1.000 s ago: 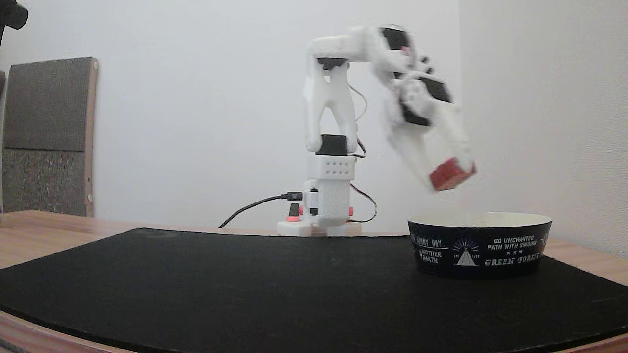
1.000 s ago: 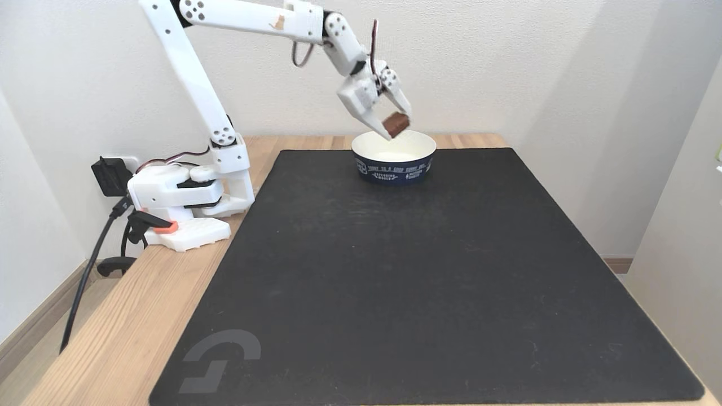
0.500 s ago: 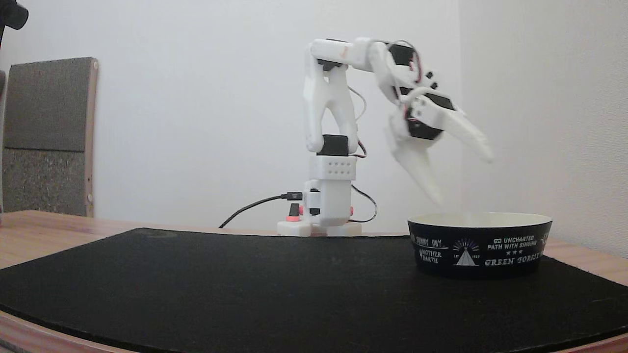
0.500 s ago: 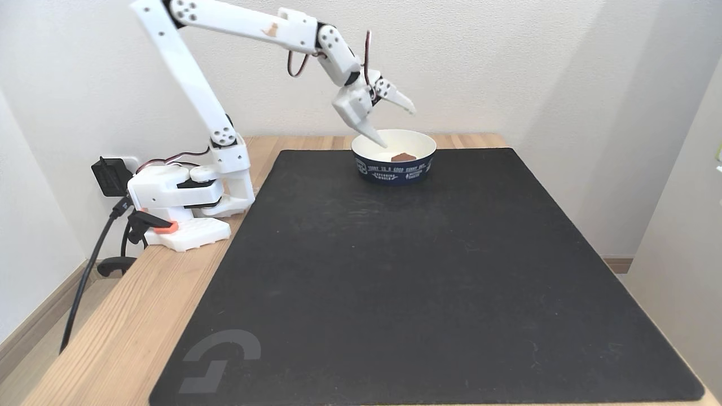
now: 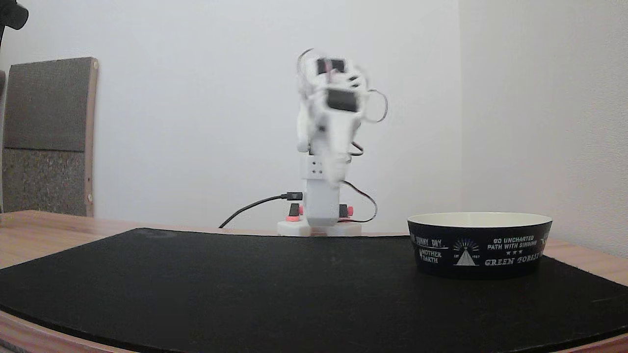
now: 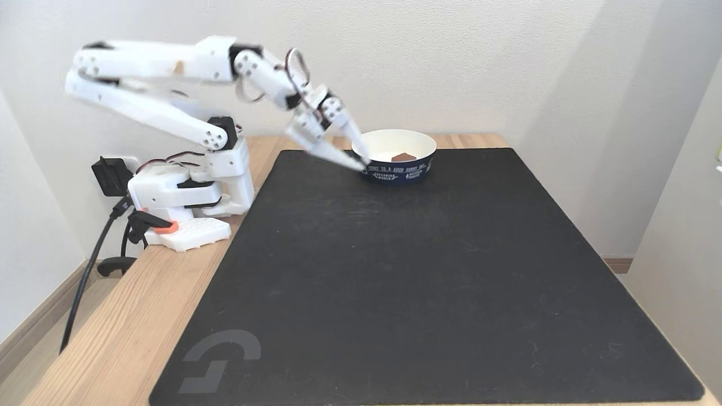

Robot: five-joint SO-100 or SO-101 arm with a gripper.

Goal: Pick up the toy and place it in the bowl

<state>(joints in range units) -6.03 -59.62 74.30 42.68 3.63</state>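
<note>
Small dull-red block toy [image 6: 402, 156]: lodged inside the wide black-walled, cream-lined bowl [image 6: 420, 169]; placement judged complete. White two-finger gripper [image 6: 362, 164]: empty, tips nearly closed, in the air well away from the bowl. Remaining: arm retreat only.

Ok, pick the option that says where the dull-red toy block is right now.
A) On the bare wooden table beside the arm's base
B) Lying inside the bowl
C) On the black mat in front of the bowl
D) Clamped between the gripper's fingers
B: in the raised fixed view the toy block lies on the cream inside of the bowl, while the gripper, holding nothing, is in the air well away from the bowl.
</note>
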